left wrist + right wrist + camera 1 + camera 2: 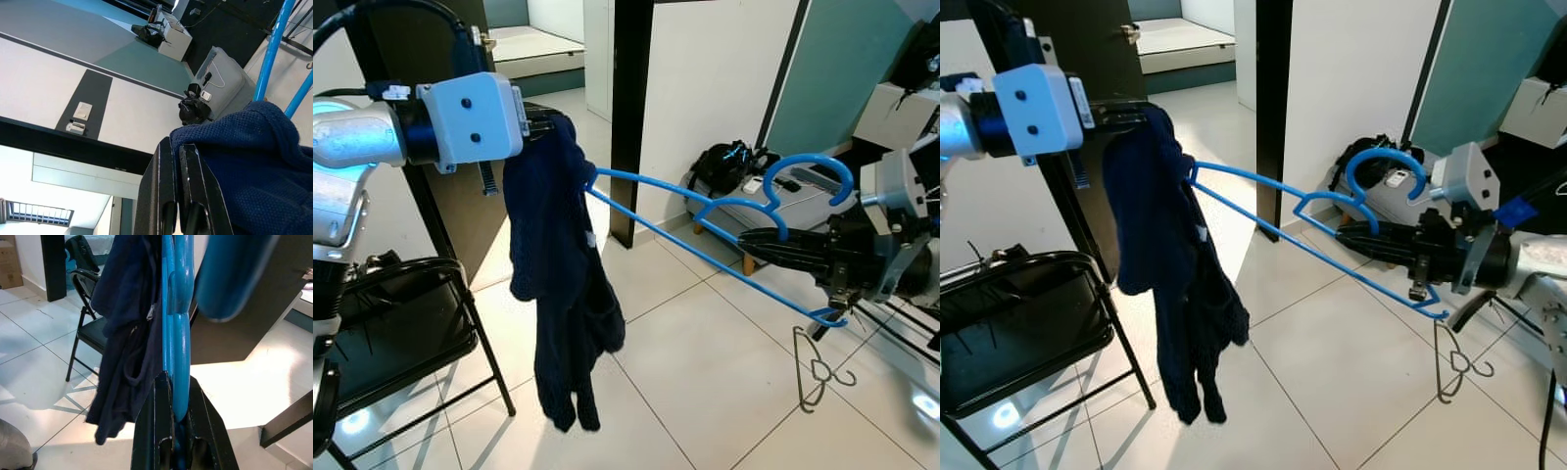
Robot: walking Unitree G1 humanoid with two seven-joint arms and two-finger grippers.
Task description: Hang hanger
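Two grippers share it: right gripper (756,242) clamps the stiff, light blue hanger (724,220) near its hook, left gripper (178,161) pinches the floppy navy knit garment (558,284) draped off its far end.

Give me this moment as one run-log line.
left gripper: shut on navy garment | right gripper: shut on blue hanger | garment draped over hanger's far end | not hung yet

One blue hanger (705,230), one navy garment (558,274), one black chair (401,333), two grippers.
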